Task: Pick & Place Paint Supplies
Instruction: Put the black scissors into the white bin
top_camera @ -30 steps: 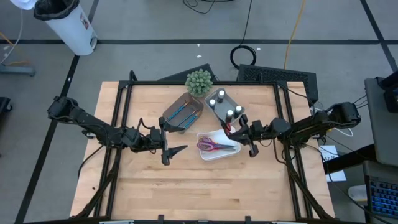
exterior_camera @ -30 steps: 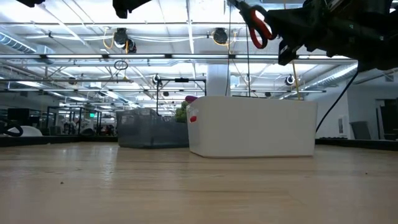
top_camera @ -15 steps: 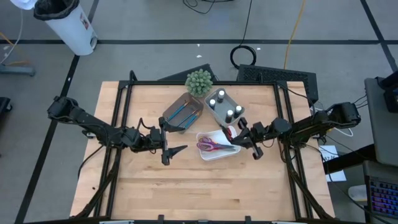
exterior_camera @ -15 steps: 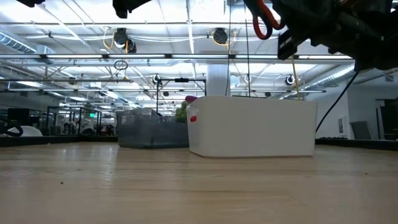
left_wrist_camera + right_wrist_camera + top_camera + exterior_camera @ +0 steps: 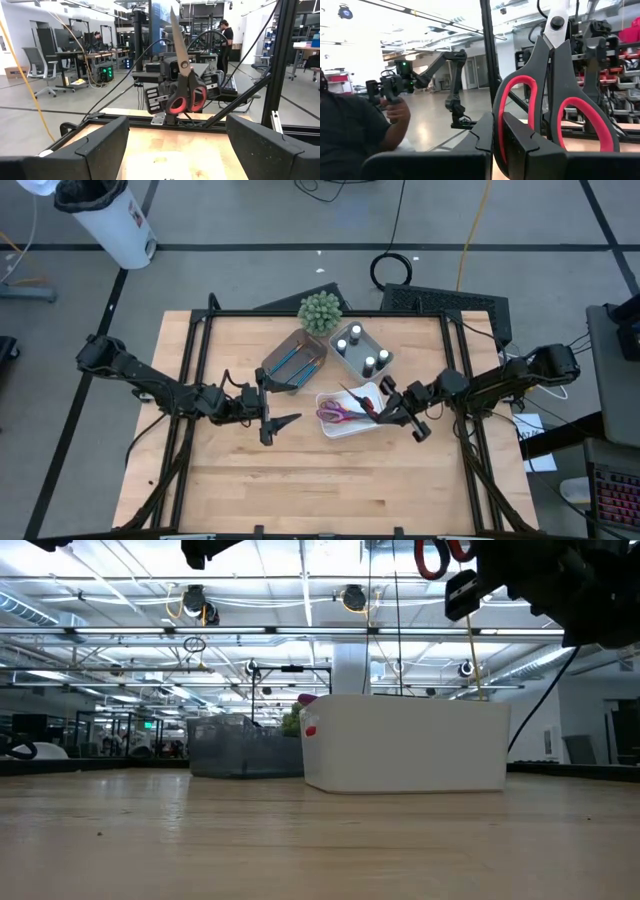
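Two arms over a wooden bench (image 5: 300,480) with three trays and a plant

The right gripper (image 5: 385,408) hangs at the right edge of the white tray (image 5: 331,429), clamped on red-handled scissors (image 5: 362,401) whose blades point left and away over the tray; purple-handled scissors (image 5: 340,415) lie inside that tray. The left gripper (image 5: 281,413) waits left of the white tray, fingers spread and nothing between them. Farther back, the dark grey tray (image 5: 274,360) holds blue brushes (image 5: 294,359), how many I cannot quite tell, and the pale blue-grey tray (image 5: 381,372) beside it holds white-capped bottles (image 5: 368,364). A green spiky plant (image 5: 320,311) stands at the far edge.
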Available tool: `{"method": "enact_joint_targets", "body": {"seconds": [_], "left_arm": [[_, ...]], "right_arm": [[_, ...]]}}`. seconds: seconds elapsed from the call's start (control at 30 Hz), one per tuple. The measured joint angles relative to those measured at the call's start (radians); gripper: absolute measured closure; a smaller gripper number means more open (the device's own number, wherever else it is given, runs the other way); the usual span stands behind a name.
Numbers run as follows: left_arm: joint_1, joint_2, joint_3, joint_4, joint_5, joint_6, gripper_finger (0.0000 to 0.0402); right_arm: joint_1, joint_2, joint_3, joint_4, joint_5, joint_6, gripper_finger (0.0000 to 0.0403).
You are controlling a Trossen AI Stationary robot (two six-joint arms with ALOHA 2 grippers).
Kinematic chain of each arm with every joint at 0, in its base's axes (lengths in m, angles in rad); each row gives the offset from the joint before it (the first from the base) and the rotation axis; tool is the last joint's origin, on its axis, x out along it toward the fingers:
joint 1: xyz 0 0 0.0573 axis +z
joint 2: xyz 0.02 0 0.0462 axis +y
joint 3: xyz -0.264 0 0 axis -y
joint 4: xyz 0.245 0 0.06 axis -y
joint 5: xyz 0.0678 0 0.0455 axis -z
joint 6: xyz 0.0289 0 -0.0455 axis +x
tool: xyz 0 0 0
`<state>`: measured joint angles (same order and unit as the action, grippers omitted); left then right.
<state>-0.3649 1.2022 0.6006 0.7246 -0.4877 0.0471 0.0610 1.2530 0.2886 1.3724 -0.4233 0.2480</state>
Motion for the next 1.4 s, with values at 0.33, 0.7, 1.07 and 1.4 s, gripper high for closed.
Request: {"method": "enact_joint_targets", "body": {"seconds": [0.33,0.7,1.07,1.4], "left_arm": [[0.000,0.000,0.000,0.000,0.000,0.000,0.0062],[0.000,0.000,0.000,-0.004,0.000,0.000,0.0062],[0.000,0.000,0.000,-0.004,0.000,0.000,0.0062],[0.000,0.000,0.000,-0.004,0.000,0.000,0.0062]], "right_arm": [[0.016,0.000,0.001,0.041,-0.049,0.032,0.0394],[0.063,0.001,0.068,0.037,-0.051,0.080,0.0394],[0.132,0.001,0.121,0.031,-0.105,0.044,0.0394],[0.217,0.001,0.190,0.021,-0.099,-0.006,0.0394]]}}
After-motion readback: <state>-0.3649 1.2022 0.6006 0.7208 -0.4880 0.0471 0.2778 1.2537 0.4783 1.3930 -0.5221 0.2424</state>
